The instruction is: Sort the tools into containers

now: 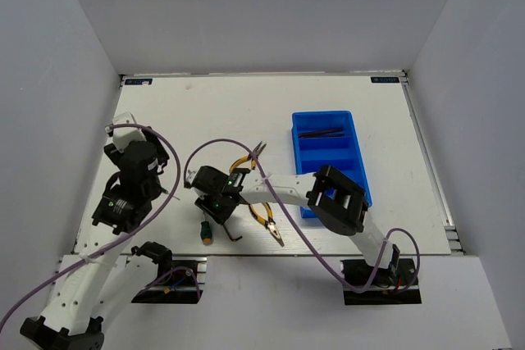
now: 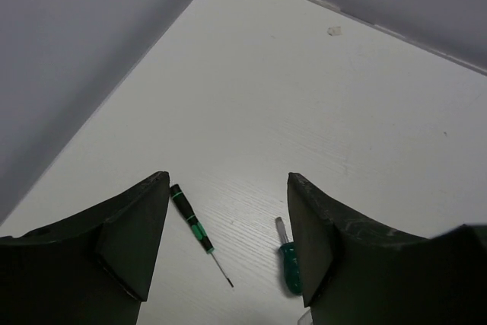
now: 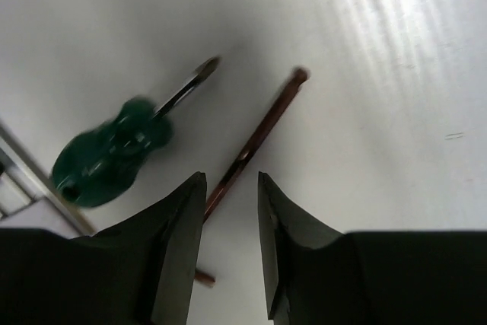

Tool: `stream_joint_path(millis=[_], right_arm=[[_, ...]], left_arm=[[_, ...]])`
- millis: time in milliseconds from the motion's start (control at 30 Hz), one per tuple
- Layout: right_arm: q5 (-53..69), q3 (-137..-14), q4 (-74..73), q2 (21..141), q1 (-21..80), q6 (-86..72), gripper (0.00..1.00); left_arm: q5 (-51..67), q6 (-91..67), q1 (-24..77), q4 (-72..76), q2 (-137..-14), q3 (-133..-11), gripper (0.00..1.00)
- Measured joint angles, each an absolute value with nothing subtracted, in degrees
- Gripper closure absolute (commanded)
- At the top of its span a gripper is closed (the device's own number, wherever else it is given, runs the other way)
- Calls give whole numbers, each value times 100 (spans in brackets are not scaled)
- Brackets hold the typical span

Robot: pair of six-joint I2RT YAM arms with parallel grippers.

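The left gripper (image 2: 228,186) hangs over the white table (image 2: 319,104) with its fingers (image 2: 129,241) spread wide and nothing between them. Ahead of the gap, nearer the finger on the left of that wrist view, lies a thin dark screwdriver with a green band (image 2: 199,234). Its tip points back toward the gripper, and it touches neither finger. A stubby green-handled screwdriver (image 2: 289,268) lies just beside the other finger, which partly hides the handle.

The right gripper (image 3: 230,180) is low over the table with its fingers (image 3: 179,249) drawn in to a narrow gap. A dark L-shaped hex key (image 3: 262,123) lies on the table with its long arm running out ahead of the fingertips and back into that gap. It sits close to the finger on the left of the view, and I cannot tell whether it touches. Outside that same finger lies the same stubby green-handled screwdriver (image 3: 110,157), blurred, apart from the key.

From above, one pair of yellow-and-black-handled pliers (image 1: 244,161) lies beyond the right gripper (image 1: 218,215). Another pair (image 1: 267,217) lies just to its right.

Well to the right of those fingers stands the bright blue rectangular plastic tray (image 1: 358,161). Dark hex keys (image 1: 324,133) lie in its farthest compartment, and the right arm crosses over its near end.
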State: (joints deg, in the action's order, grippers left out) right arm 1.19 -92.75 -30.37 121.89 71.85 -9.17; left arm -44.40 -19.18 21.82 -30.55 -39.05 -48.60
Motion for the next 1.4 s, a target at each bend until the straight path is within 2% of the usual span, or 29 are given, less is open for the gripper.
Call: stream_joint_path(millis=[400,667,900,1400], right_arm=[[-694,-9474,-3059,12416,7188,-1194,65],[-436,-9568,-3153,12477,7181,-1474,66],[-209,-9570,-3164,12499,7107,-1772,73],[-993,-9063,-2626,12293,7334,-1619,70]], left_arm=[[-4560,-1959,2147,-3173,-4023,-4812,28],[-4541,-1953,2147,-3175,-4016,-4812,28],[-4539,-1953,2147,-3168,-4016,-4812,28],[-4536,-1909,2147,-3168,-4010,-4812,28]])
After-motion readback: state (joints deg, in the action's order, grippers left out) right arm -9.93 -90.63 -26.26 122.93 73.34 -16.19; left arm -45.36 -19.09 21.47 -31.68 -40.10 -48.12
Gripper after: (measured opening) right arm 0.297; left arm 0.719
